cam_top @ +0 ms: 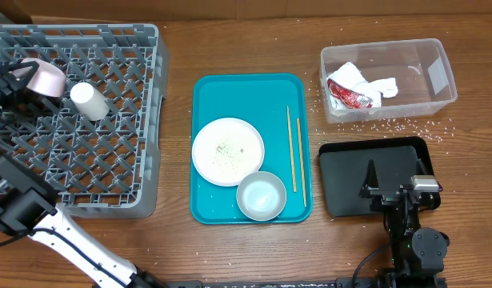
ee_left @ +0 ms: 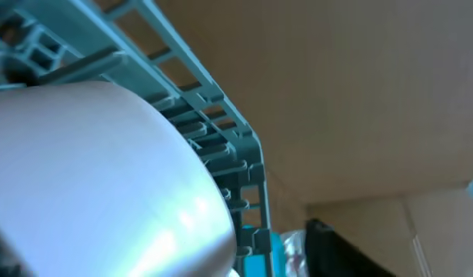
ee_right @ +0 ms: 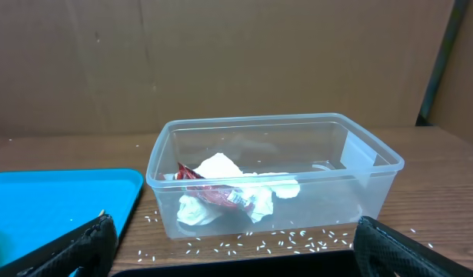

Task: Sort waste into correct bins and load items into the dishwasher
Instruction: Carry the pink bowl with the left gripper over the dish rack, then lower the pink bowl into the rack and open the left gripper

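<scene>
Pale-pink round bowl lies tilted in the grey lattice dish rack at the left gripper; whether its jaws pinch it cannot be told. Released badly, it could roll onto the white cup. The right gripper hangs empty, jaws spread.

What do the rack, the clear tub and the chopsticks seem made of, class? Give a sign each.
Dish rack: likely moulded plastic, matte grey, open lattice.
Tub: glossy clear plastic; napkins show through.
Chopsticks: probably wood or bamboo, pale tan, matte.
</scene>
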